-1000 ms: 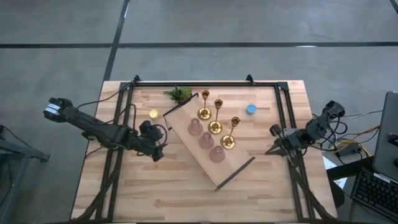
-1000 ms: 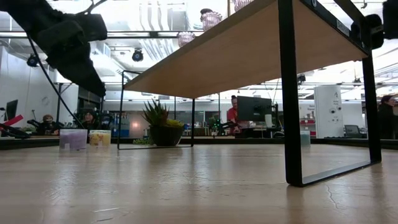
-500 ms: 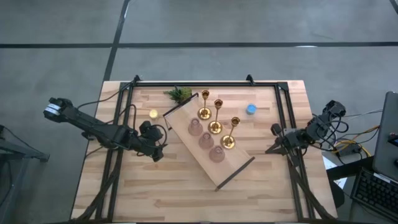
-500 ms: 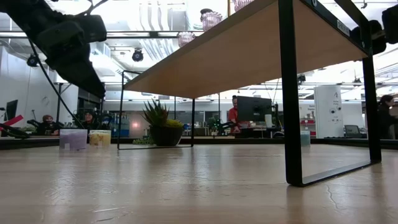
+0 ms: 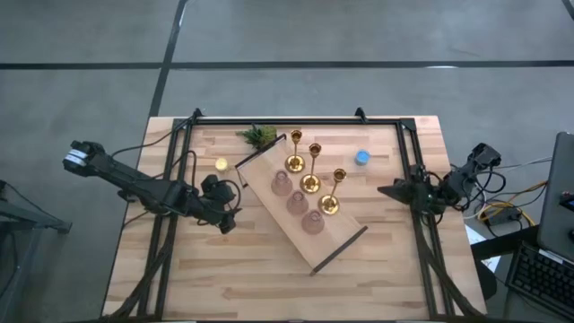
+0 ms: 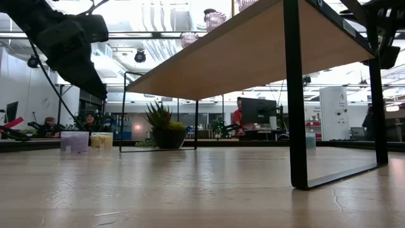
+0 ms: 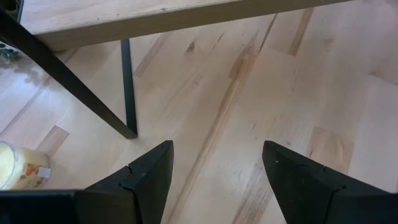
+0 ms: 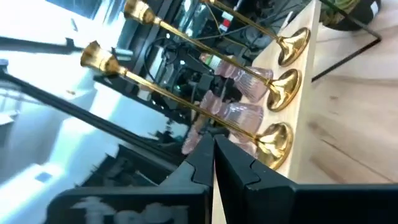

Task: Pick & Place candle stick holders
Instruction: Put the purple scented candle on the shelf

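Right gripper clenched, empty, right of centre | left gripper released, centre-left | gold candlesticks and pink glass cups on shelf, mid-frame | I'd spread the jaws first, then close low on nearest stem.

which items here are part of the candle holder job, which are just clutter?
Job:
- three gold candlesticks
- three pink glass cups

Clutter:
- plant sprig
- yellow tealight
- blue tealight
- purple tealight

All six holders stand on the raised wooden shelf.
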Controlling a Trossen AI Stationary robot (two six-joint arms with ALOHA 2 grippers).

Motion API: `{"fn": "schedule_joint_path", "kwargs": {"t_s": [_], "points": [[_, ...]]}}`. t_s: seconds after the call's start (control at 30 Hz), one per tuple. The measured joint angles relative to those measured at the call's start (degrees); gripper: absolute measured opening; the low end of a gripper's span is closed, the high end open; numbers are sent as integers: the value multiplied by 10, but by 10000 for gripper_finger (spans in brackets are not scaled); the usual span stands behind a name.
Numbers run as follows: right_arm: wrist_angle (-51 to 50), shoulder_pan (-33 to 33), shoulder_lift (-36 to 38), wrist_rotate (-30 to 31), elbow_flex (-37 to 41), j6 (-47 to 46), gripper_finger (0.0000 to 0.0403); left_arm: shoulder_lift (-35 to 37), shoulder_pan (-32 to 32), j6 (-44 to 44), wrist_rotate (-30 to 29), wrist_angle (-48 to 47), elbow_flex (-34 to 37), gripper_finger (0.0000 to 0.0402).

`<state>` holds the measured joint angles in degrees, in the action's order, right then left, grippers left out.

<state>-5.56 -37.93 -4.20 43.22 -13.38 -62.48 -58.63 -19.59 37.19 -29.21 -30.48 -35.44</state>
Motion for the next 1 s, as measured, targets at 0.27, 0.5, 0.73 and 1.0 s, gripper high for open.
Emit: {"fn": "schedule_joint_path", "kwargs": {"t_s": [0.27,0.5,0.73,1.0], "points": [[-20,0,2,-31,1,298,9,0,-5,14,-2,0,1,250],[-46,0,0,-32,7,484,9,0,-5,10,-3,0,1,250],[-149,1,1,32,46,500,9,-8,-5,-8,31,-29,1,249],[-149,1,-12,33,69,479,8,-30,-5,33,53,-140,2,249]]}}
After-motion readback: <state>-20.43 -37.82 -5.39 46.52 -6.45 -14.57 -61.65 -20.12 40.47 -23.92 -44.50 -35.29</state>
